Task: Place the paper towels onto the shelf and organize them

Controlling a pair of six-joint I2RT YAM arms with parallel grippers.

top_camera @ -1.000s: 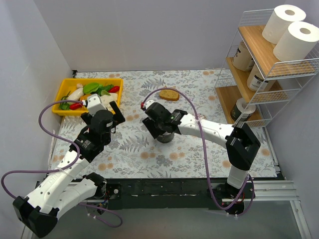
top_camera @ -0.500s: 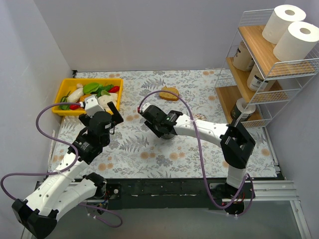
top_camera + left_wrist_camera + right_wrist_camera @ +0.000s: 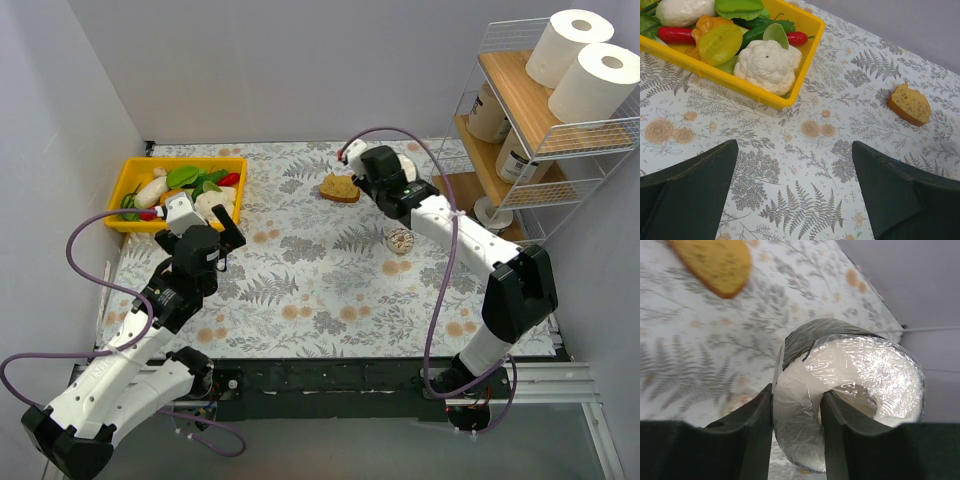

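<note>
My right gripper (image 3: pixel 396 176) is shut on a paper towel roll (image 3: pixel 405 163), white in clear film with a dark label, and holds it above the table left of the shelf (image 3: pixel 520 110). In the right wrist view one finger sits inside the roll's (image 3: pixel 865 370) core and one outside, at the gripper (image 3: pixel 797 395). Two white rolls (image 3: pixel 568 45) (image 3: pixel 605 80) stand on the top board. Wrapped rolls (image 3: pixel 488 112) (image 3: pixel 518 155) sit on the middle board and one (image 3: pixel 493 212) on the bottom. My left gripper (image 3: pixel 230 235) (image 3: pixel 795 165) is open and empty over the table.
A yellow bin (image 3: pixel 135 175) (image 3: pixel 740 85) of toy vegetables sits at the back left. A bread slice (image 3: pixel 340 188) (image 3: pixel 909 103) (image 3: pixel 715 262) lies at the back middle. A small round disc (image 3: pixel 400 240) lies on the cloth below the right arm.
My right arm has lifted the roll from the table's middle and carried it back and right toward the shelf, uncovering the small disc. The left arm has barely moved.
</note>
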